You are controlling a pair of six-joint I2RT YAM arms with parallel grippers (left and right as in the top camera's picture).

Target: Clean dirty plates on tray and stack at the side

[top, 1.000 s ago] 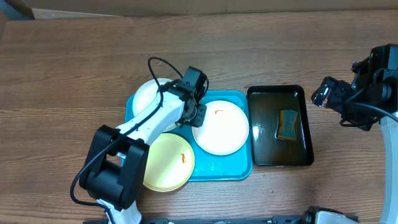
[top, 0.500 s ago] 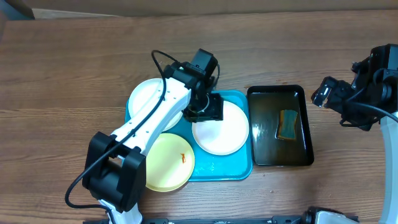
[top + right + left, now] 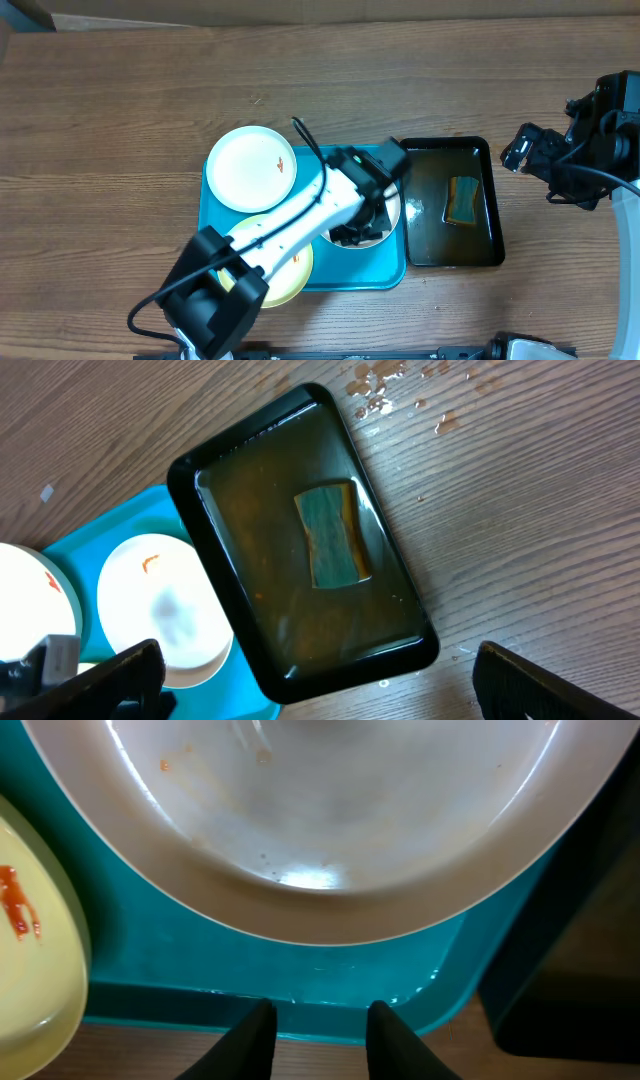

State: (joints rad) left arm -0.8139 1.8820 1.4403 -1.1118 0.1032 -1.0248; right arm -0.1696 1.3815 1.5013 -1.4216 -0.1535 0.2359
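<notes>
Down at the near edge of the left wrist view, the left gripper (image 3: pixel 315 1038) shows its two dark fingers (image 3: pixel 255 1040) a narrow gap apart, with nothing between them. They hang over the near rim of the tray (image 3: pixel 250 970), just short of the near edge of a white plate (image 3: pixel 330 820); whether they touch anything cannot be told. That plate lies in the right part of the turquoise tray, glossy, with a faint orange speck and a few tiny dark flecks on its inner face. From overhead the left arm covers most of it.

Left of it the pale yellow plate (image 3: pixel 30 950) carries a red smear and overhangs the tray's near-left corner. The second white plate (image 3: pixel 252 168) sits at the far-left corner, a small orange mark near its right side.

Far to the right, the right gripper (image 3: pixel 318 675) hovers over the wooden table (image 3: pixel 120 100), fingers spread wide and empty, beside the black tray (image 3: pixel 183 480) of water holding a sponge (image 3: pixel 333 537).
</notes>
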